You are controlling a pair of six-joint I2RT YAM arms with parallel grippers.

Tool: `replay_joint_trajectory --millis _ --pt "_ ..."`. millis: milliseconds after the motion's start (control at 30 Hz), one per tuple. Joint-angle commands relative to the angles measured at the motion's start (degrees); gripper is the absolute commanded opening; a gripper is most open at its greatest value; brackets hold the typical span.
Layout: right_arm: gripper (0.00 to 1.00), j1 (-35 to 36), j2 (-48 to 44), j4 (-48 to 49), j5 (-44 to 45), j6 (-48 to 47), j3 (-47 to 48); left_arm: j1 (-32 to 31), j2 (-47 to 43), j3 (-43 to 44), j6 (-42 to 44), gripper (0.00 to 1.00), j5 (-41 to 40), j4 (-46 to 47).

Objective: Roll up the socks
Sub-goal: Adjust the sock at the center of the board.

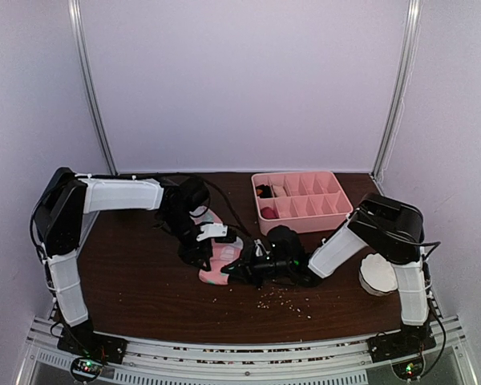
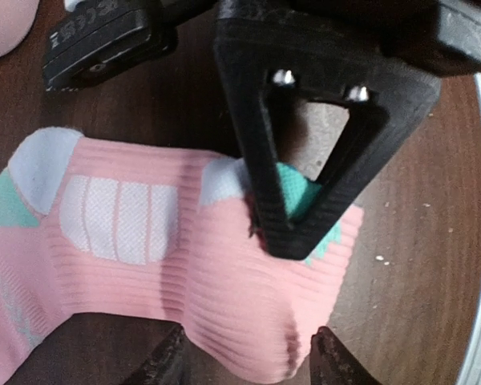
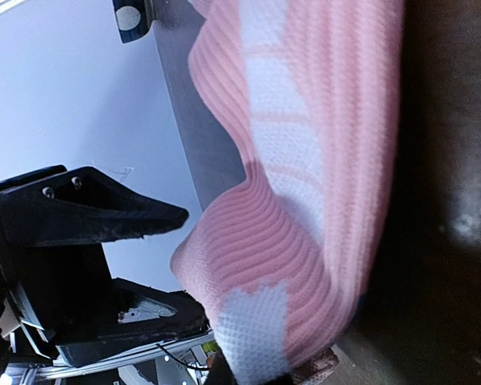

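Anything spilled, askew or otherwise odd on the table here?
Yes: pale crumbs lie scattered over the brown table, front centre, like a small spill. The pink sock is bunched, which fits rolling.

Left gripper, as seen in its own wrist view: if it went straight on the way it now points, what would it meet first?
The pink sock: a bunched fold lies between the left gripper's fingers. Just beyond it sits the right gripper's black finger, though depth is unclear.
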Motion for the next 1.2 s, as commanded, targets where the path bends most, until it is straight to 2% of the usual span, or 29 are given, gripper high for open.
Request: replay_joint_trajectory --millis 0,167,333,500,600,767,900,1167 --pt "0.00 0.08 -2.12 5.69 -0.28 -1.53 0.85 0.37 3.37 5.73 2.79 0.50 9.59 -11.34" --pt "0.00 0.15 -1.53 7.59 -1.36 -1.67 2.20 0.71 5.77 7.88 2.88 0.46 11.65 -13.84" --pt "0.00 0.13 -1.45 11.55 -1.20 -0.72 0.01 1.74 6.81 8.20 2.44 0.33 11.45 -13.76" --pt "0.00 0.15 -1.54 15.68 -0.94 -0.09 -1.79 2.84 7.56 9.92 2.57 0.26 13.50 -15.77" --pt "0.05 0.13 -1.43 16.97 -1.62 -0.50 -1.34 3.12 8.18 11.51 2.25 0.20 14.96 -16.74" --pt "0.17 0.23 -0.71 21.58 -2.75 -0.38 -1.11 3.72 11.22 16.20 1.47 0.05 19.02 -20.98" --pt "0.27 0.33 -0.55 23.65 -2.94 -1.06 -2.05 4.41 13.09 18.66 0.87 0.02 22.05 -23.81" --pt "0.28 0.33 -1.61 23.90 -1.32 -7.27 -5.86 5.97 13.89 23.48 0.60 0.02 27.06 -29.07"
